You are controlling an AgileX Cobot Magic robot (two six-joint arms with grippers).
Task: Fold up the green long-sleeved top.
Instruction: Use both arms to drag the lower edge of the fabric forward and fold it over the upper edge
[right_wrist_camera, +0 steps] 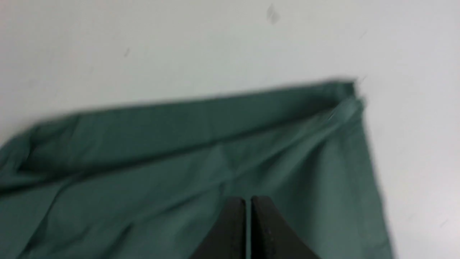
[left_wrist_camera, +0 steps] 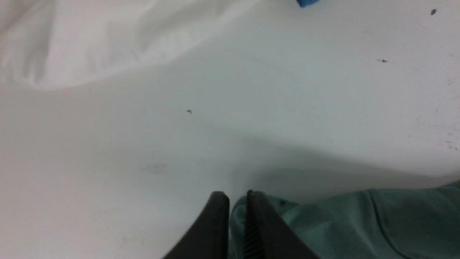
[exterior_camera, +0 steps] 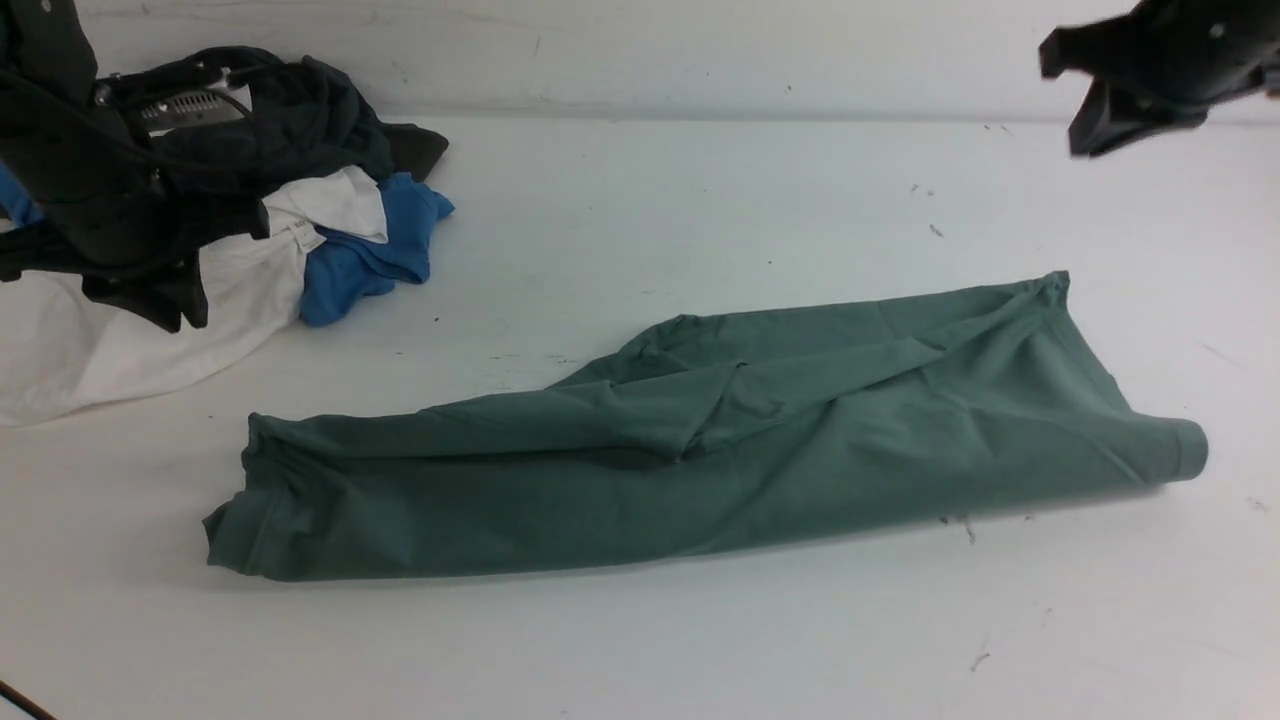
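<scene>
A: Where does the green long-sleeved top lie, and how would it behave in a grip?

B: It stretches across the middle of the front view as one long band on the white worktop, from a bunched end at lower left to a rolled, cuff-like end at right; it looks doubled lengthwise, with a sleeve laid along its upper surface; a soft knit, probably light and limp, likely to sag and drag rather than keep a shape; neither slippery nor fragile.

A: So where should the robot take it?

B: As a judgement, at the two short ends, pinching every layer at a corner or hem; a pinch of the top layer alone would peel the fold open; the left end is thick and rumpled, so it wants a deeper bite.

A: And the arms?

B: At upper left of the front view the left arm hangs over a heap made of a dark garment, a white garment and a blue garment, not touching the top; its wrist view shows the left pincer with fingers drawn nearly together, a thin slit between, clamped on nothing; at upper right the right pincer is raised clear of the worktop and blurred; its wrist view shows it likewise together and empty, above the top near a square corner.
</scene>
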